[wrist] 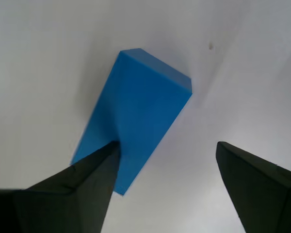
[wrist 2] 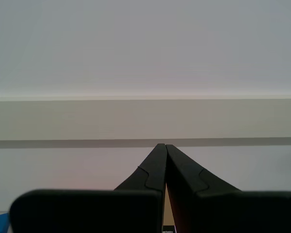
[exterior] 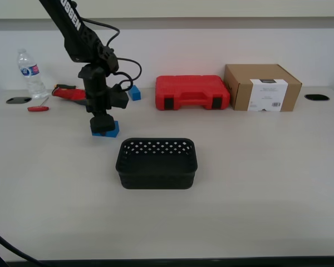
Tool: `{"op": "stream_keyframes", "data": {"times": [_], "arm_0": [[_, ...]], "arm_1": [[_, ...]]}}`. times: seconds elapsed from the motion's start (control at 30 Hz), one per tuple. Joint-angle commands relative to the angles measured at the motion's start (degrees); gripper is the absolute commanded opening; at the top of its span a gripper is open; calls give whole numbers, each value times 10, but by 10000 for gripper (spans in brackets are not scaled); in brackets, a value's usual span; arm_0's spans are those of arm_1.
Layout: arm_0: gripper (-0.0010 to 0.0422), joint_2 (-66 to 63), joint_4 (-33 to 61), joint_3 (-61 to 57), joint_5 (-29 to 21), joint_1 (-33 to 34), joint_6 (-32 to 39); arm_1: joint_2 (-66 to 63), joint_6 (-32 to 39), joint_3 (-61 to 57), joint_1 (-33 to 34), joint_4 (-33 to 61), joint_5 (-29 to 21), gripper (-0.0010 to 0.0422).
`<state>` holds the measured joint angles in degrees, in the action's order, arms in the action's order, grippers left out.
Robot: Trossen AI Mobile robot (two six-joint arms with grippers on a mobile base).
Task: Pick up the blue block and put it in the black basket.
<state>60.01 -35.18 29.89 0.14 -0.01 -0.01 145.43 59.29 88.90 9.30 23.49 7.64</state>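
Observation:
The blue block (exterior: 106, 132) lies on the table to the exterior view's left of and a little behind the black basket (exterior: 156, 162). My first gripper (exterior: 102, 123) points down right over it, open. In the first wrist view the block (wrist: 138, 111) lies at a slant between the open fingers; one fingertip (wrist: 94, 174) overlaps its near end and the other stands apart on bare table. My first gripper's (wrist: 167, 144) hold is empty. My second gripper (wrist 2: 162, 148) is shut on nothing and faces the wall; it does not show in the exterior view.
A smaller blue cube (exterior: 134, 92), a red tool case (exterior: 192, 92) and a cardboard box (exterior: 261, 87) stand along the back. A water bottle (exterior: 30, 73), a red tool (exterior: 67, 92) and a red screwdriver (exterior: 38, 108) lie at the back left.

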Motion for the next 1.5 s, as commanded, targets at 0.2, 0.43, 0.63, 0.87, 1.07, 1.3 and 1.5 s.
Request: {"op": "stream_keyframes", "data": {"times": [0.2,0.43,0.63,0.87,1.07,1.3,1.5], "arm_0": [[0,0,-2,1,0,0,0],[0,0,-2,1,0,0,0],[0,0,-2,1,0,0,0],[0,0,-3,1,0,0,0],[0,0,-2,1,0,0,0],[0,0,-2,1,0,0,0],[0,0,-2,1,0,0,0]], "arm_1": [[53,4,10,1,-12,9,283],[54,9,11,1,-21,-8,115],[62,11,7,2,-24,-23,-1],[84,18,10,3,27,-66,59],[75,0,41,2,66,-69,0],[45,-19,62,4,92,-68,-1],[-1,-85,63,5,98,-66,0]]}}
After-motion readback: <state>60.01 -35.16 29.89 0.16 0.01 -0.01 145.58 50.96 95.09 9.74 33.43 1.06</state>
